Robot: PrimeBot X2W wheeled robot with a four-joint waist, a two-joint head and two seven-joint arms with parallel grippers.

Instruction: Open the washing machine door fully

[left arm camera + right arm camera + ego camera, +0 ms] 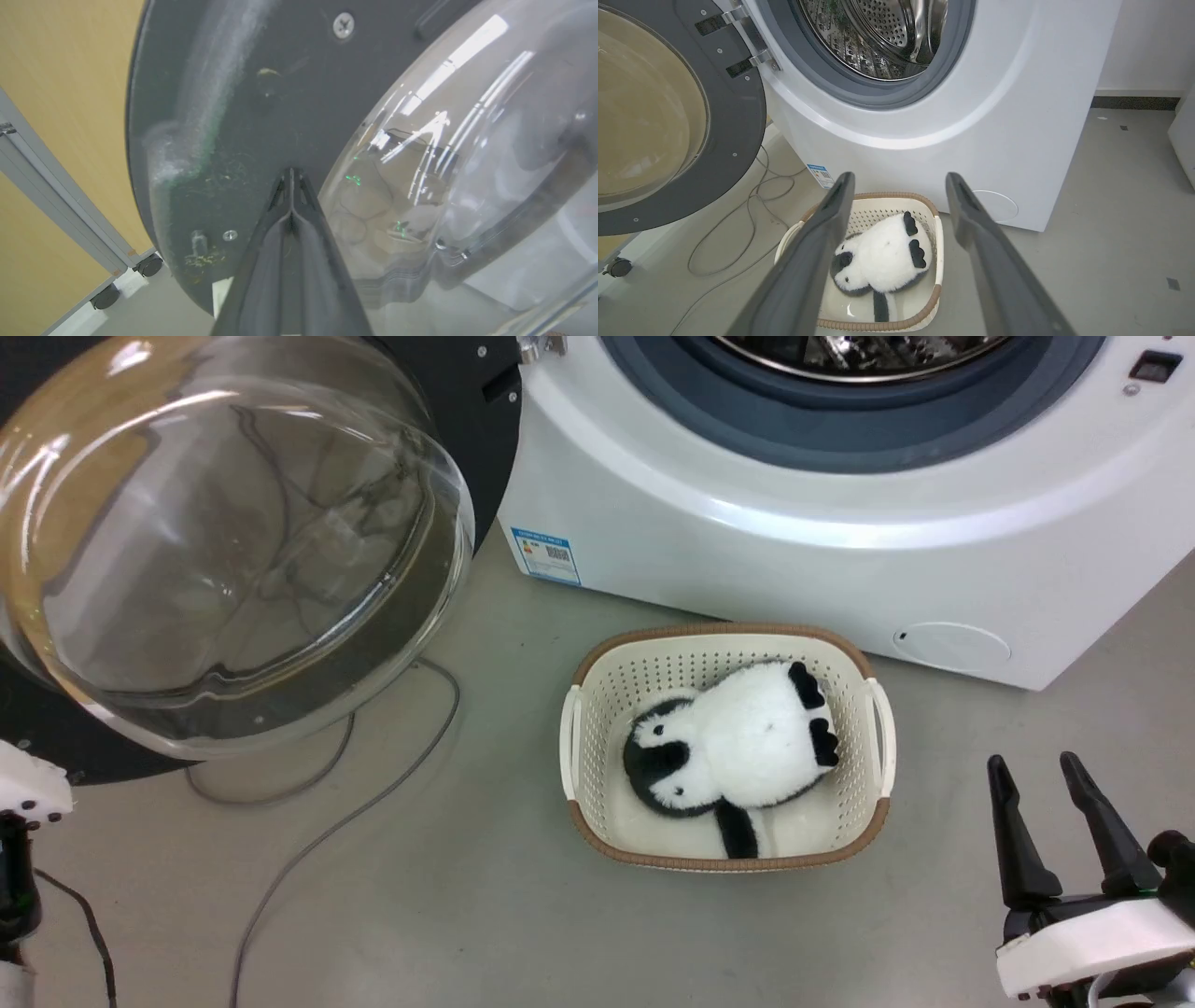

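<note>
The washing machine door (233, 541) stands swung out left of the washing machine (747, 551). Our left gripper (290, 175), fingers pinched together, points at its dark inner face; pushing, it could skid onto the glass bowl (467, 163). Our right gripper (1033, 763) hangs spread wide, empty.

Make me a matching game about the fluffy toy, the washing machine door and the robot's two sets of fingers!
Things:
1. plush toy
2. washing machine door
3. left fingers
4. right fingers

States:
A. spread apart
B. pressed together
C. lying in the basket
D. swung open

Pairs: 1-C, 2-D, 3-B, 4-A
</note>
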